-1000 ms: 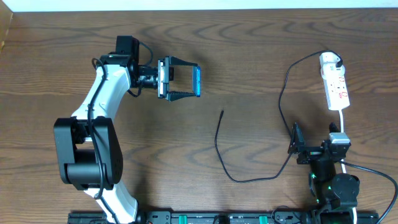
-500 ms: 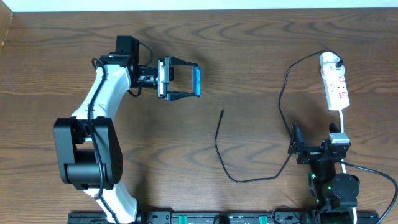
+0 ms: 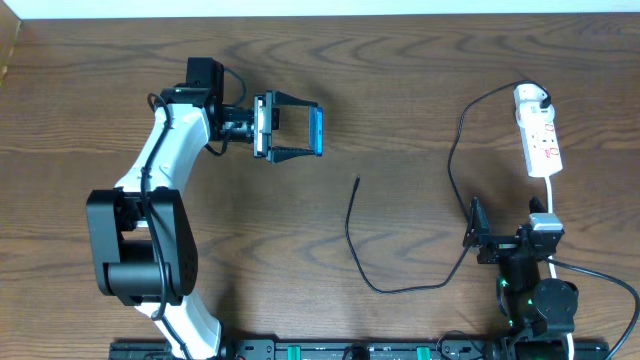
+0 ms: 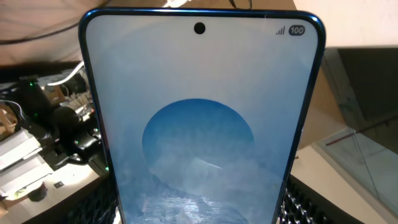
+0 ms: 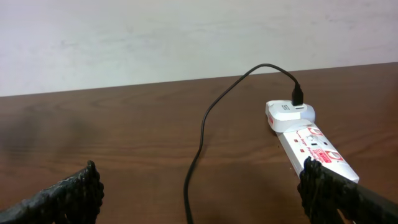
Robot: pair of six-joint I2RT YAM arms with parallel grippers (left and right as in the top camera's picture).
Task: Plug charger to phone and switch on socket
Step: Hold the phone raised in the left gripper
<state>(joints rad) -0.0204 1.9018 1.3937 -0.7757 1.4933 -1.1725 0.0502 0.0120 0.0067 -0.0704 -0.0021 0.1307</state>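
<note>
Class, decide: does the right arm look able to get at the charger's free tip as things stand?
Probably yes: the right gripper is open, and only slack of the charger crosses the table between it and the tip.

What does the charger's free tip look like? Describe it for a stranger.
Start at the white socket on the right of the table. Follow the thin black charger down and leftward. It ends mid-table in a small connector tip, lying loose, unlike the plugged end.

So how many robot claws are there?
2. The left gripper is upper left in the overhead view, holding the phone. The right gripper is lower right, open and empty, near the socket.
</note>
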